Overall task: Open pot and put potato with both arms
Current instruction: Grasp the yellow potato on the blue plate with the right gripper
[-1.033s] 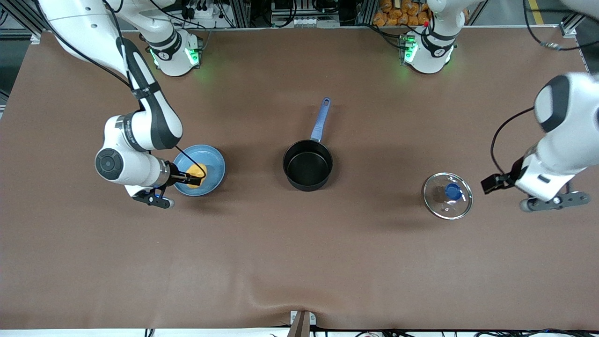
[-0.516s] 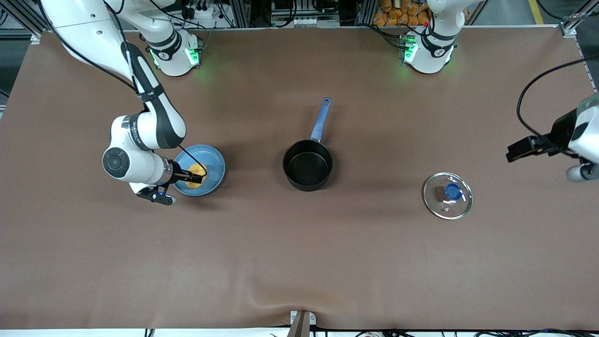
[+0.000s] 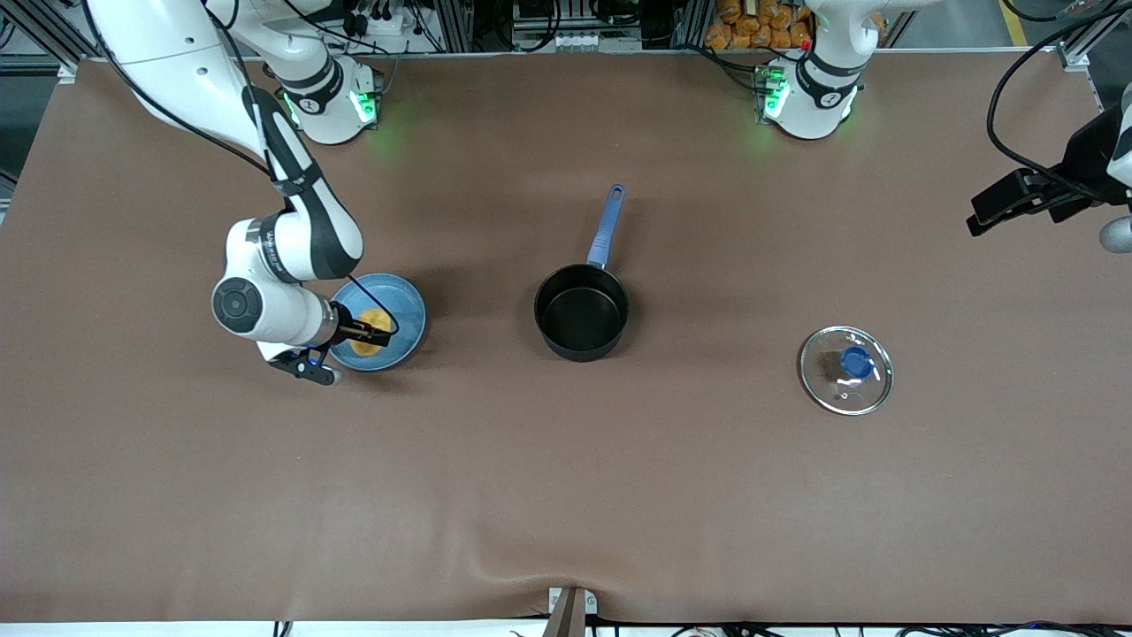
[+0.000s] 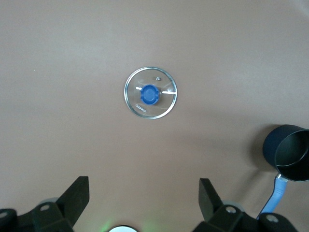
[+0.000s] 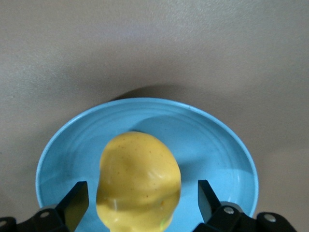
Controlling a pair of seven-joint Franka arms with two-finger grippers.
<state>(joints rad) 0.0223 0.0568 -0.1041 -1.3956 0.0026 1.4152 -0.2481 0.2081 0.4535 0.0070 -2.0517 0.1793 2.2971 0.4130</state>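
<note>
The black pot (image 3: 581, 311) with its blue handle (image 3: 606, 226) stands uncovered mid-table, also visible in the left wrist view (image 4: 287, 152). The yellow potato (image 5: 139, 181) lies on a blue plate (image 5: 217, 145) toward the right arm's end (image 3: 402, 305). My right gripper (image 5: 142, 198) is open just over the plate, a finger on either side of the potato (image 3: 367, 343) with a gap on both. My left gripper (image 4: 144, 193) is open and empty, up in the air at the left arm's end of the table (image 3: 982, 219).
The glass lid (image 3: 846, 370) with a blue knob lies flat on the brown cloth between the pot and the left arm's end (image 4: 150, 93). A heap of orange-brown lumps (image 3: 761, 26) sits off the table by the left arm's base.
The right gripper has shifted slightly over the plate, closing in around the potato. The left arm has pulled away from beside the lid toward the table's edge and its base.
</note>
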